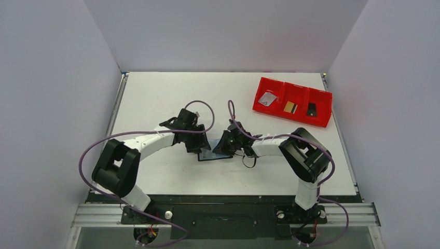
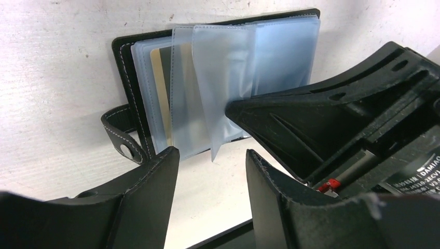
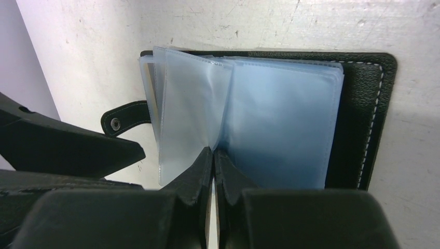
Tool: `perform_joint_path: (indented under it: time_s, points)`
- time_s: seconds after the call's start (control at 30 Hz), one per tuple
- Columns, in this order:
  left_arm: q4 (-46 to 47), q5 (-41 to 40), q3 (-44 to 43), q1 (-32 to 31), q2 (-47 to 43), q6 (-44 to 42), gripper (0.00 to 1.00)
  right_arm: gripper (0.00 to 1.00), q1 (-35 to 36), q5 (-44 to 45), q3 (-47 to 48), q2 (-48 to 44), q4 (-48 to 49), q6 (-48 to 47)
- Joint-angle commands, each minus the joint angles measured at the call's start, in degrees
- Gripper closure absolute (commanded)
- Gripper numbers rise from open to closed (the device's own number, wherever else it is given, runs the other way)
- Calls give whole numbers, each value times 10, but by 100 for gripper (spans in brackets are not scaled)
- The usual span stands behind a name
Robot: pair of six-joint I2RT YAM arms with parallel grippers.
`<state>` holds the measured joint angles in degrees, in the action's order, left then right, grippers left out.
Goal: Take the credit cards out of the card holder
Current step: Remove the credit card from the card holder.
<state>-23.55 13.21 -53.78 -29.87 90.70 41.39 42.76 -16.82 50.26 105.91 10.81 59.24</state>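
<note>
At the near edge of the table [image 1: 155,93], your two arms bend inward and meet over the card holder [image 1: 212,154], which lies open and flat just ahead of them, about mid-table.

Your left gripper [image 2: 212,168] is open, with a clear gap between its jaws and nothing in them. It hovers at the holder's near edge. The lower corner of one raised sleeve hangs just above that gap, and I can't tell if it touches either finger.

Your right gripper [image 3: 213,155] is fully closed, its fingertips pressed together at the bottom edge of the clear plastic sleeves [image 3: 280,119], right where one lifted leaf parts from the flat stack. Whether it nips a sleeve edge or only presses there, I can't tell.

Inside the holder, the left wrist view shows a tan card [image 2: 158,93] tucked in a sleeve on the side by the snap strap [image 2: 122,137]. The strap lies loose on the table beside the black stitched cover.

Farther back, at the far right corner, your red tray [image 1: 283,115] holds one card per compartment: a silver-grey card [image 1: 267,99] on the left, a gold card [image 1: 290,107] with a dark stripe in the middle and a black card [image 1: 311,109] on the right, all well apart from the holder.
</note>
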Motion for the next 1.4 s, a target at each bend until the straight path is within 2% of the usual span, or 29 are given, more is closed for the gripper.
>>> perform_joint_path:
  time_s: [0.0, 0.8, 1.0, 1.27, 1.33, 1.37]
  points:
    - [33, -7, -28, -1, 17, -13, 53, 100, 1, 38, -29, 45, -47, -12]
    - [49, -16, -26, -7, 62, -17, 64, 100, -4, 37, -32, 47, -47, -12]
    - [53, -13, -29, -12, 69, -13, 73, 100, -4, 38, -30, 43, -51, -14]
    - [52, -11, -35, -14, 67, -13, 97, 100, -4, 40, -13, 22, -65, -22]
    - [51, -12, -35, -14, 64, -12, 100, 96, -4, 40, -6, 12, -72, -23]
    - [51, -11, -36, -15, 63, -12, 100, 90, -4, 40, -4, 8, -76, -25]
